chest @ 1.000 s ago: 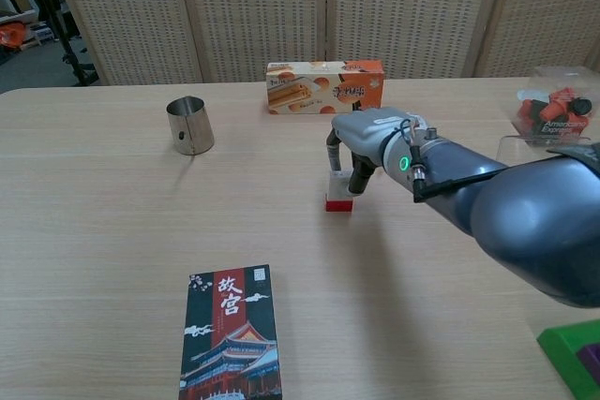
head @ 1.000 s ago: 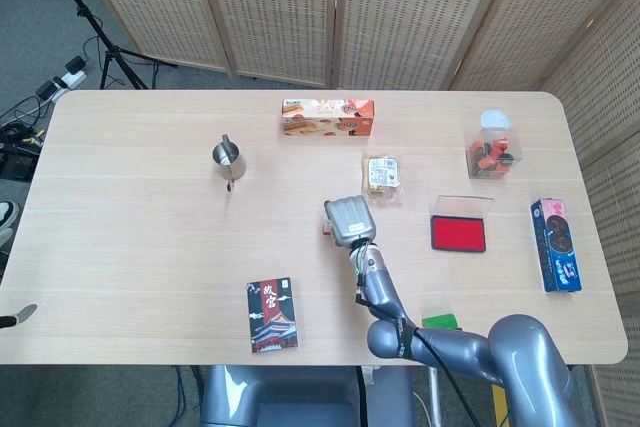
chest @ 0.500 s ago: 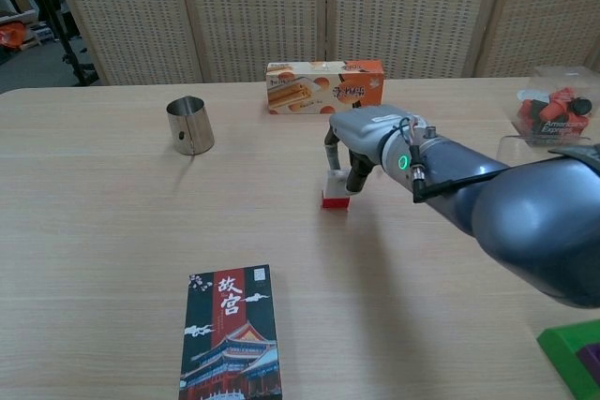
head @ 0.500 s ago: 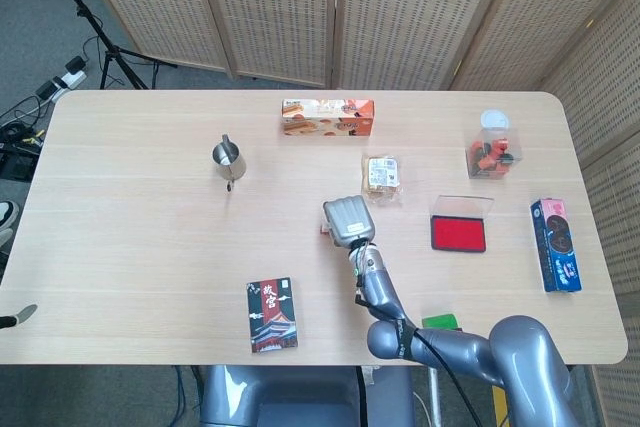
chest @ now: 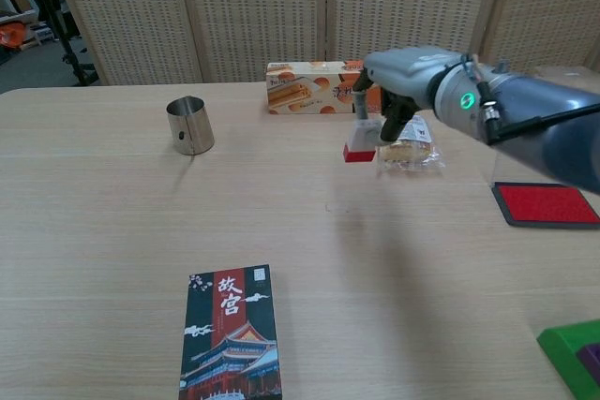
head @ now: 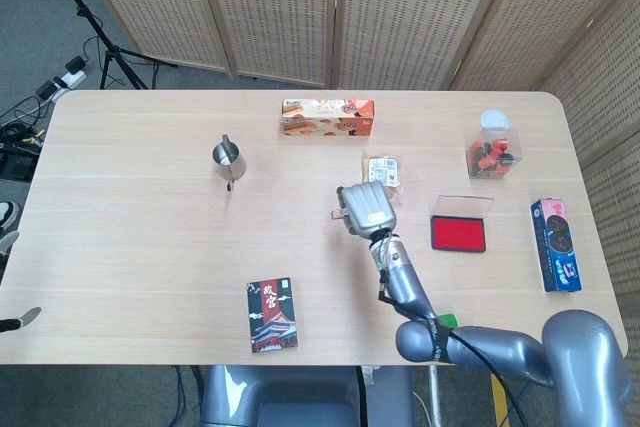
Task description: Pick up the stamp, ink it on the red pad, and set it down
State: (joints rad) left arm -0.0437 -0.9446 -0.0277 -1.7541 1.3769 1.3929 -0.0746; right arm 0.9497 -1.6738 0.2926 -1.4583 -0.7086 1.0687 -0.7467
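My right hand pinches the stamp, a small white block with a red base, and holds it in the air above the table. In the head view only the stamp's edge shows at the left of the hand. The red ink pad lies open on the table to the right of the hand, its clear lid behind it. Two grey fingertips and a bit of black at the lower left edge of the head view are all that shows of my left hand.
A wrapped snack packet lies just behind the held stamp. The biscuit box, metal cup, dark booklet, blue box and a clear tub of red pieces stand around the table.
My right hand has lifted the stamp off the table and carried it up and to the right, toward the snack packet and the ink pad.
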